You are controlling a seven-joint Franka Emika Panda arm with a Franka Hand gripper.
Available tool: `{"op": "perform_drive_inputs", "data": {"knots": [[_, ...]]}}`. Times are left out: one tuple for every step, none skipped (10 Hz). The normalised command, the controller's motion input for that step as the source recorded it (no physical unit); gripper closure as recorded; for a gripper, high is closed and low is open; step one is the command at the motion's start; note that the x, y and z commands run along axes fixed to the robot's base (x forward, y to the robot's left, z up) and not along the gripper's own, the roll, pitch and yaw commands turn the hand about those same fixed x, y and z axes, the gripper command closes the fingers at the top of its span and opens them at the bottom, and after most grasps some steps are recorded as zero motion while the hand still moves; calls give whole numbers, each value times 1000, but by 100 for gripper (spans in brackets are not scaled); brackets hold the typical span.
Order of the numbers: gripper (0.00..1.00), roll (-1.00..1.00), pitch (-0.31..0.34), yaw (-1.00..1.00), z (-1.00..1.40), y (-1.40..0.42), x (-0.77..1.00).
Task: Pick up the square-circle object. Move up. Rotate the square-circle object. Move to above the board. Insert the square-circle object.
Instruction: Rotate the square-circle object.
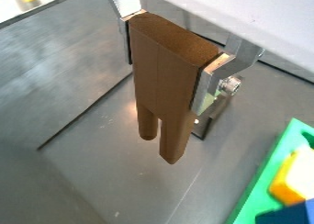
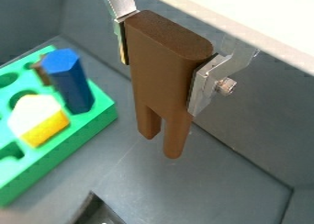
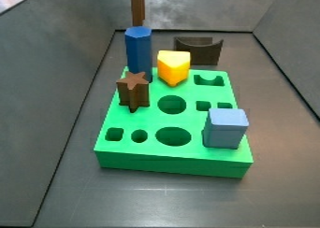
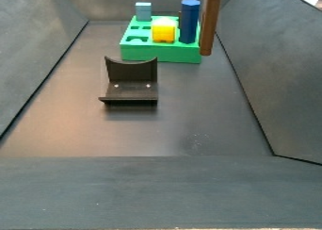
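My gripper (image 1: 172, 53) is shut on the upper end of the square-circle object (image 1: 162, 90), a tall plain brown block that ends in two pegs. Both wrist views show it, with a silver finger (image 2: 205, 84) on each narrow end of the block (image 2: 160, 90). It hangs upright above the grey floor, beside the green board (image 2: 61, 159). In both side views the block shows (image 3: 138, 6), next to the blue pillar (image 4: 189, 20), and in one a silver fingertip at its top; the rest of the gripper is above the frame. The board (image 3: 163, 162) lies on the floor with shaped holes in its top.
On the board stand the blue pillar (image 3: 138, 49), a yellow piece (image 3: 173, 66), a brown star block (image 3: 134, 90) and a light-blue cube (image 3: 226, 127). The fixture (image 4: 128, 81) stands on the floor. Grey walls enclose the floor.
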Motion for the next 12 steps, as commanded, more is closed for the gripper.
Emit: {"op": "perform_drive_inputs", "data": {"knots": [[100, -17, 28, -1000, -17, 11, 50], [100, -18, 30, -1000, -17, 11, 49], [100, -20, 34, -1000, -17, 11, 49], [100, -22, 37, -1000, -17, 12, 49], [100, -24, 41, -1000, -17, 12, 49], [100, -27, 46, -1000, -16, 12, 49], [100, -33, 55, -1000, -16, 12, 49], [100, -38, 64, -1000, -15, 13, 49], [100, -46, 76, -1000, -15, 13, 49], [100, -56, 93, -980, -12, 13, 50], [100, -56, 92, -655, -10, 13, 50], [100, -20, 32, -1000, 0, 0, 0]]}}
